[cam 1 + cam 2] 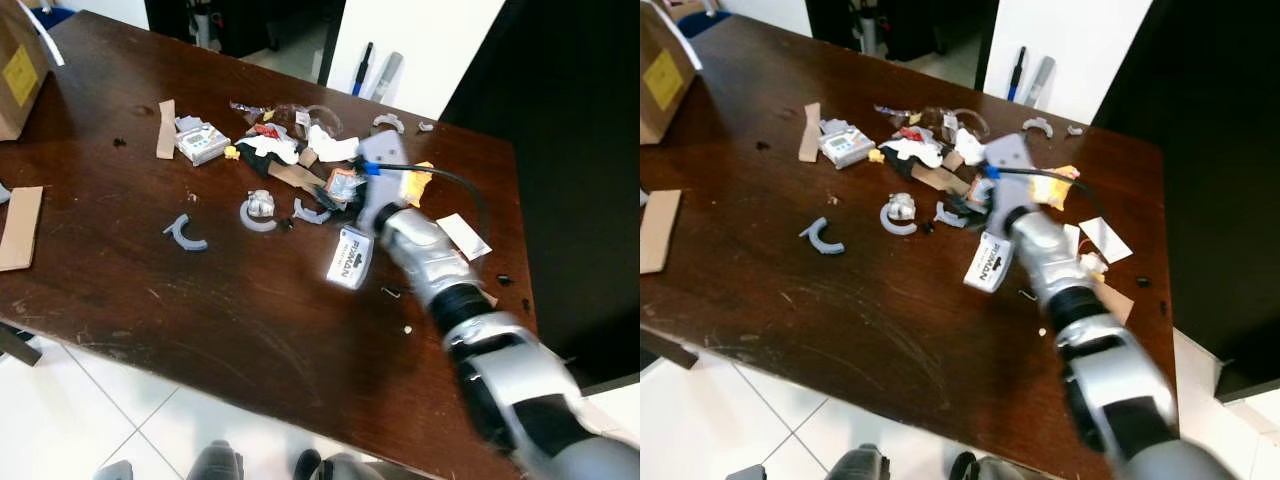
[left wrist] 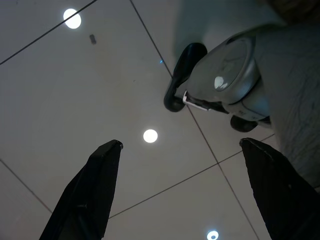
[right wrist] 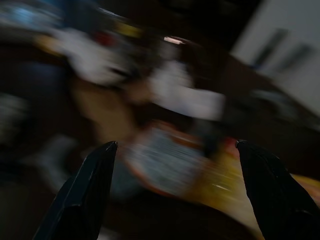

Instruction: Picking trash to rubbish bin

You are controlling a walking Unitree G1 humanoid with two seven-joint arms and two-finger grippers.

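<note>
A dark brown wooden table (image 1: 200,290) with a scuffed, scratched top stands on a floor of pale tiles (image 1: 70,420). Beyond its far edge is a white wall panel (image 1: 420,50) with two pens or markers (image 1: 375,72) leaning against it, and a black surface (image 1: 570,150) rises to the right.

The trash is strewn across the far middle of the table: a heap of white crumpled paper (image 1: 270,148), a brown cardboard strip (image 1: 296,176), an orange-edged packet (image 1: 343,184) and a yellow scrap (image 1: 420,182). Left of the heap lies a small grey device (image 1: 201,140) beside a second cardboard strip (image 1: 166,128). Nearer are a grey curved plastic piece (image 1: 185,234) and a grey ring (image 1: 258,214). A white card (image 1: 463,236) lies to the right. A cardboard box (image 1: 18,70) sits at the far left corner, with a flat cardboard sheet (image 1: 20,226) at the left edge.

The right arm (image 1: 470,320) reaches from the near right toward the heap. The right gripper (image 3: 175,165) hovers above the orange-edged packet with its fingers (image 3: 80,195) spread wide apart, holding nothing; that view is blurred.

The left gripper (image 2: 177,170) hangs over the tiled floor with its fingers (image 2: 92,190) parted and empty, beside a grey rounded part of the robot (image 2: 235,80).
</note>
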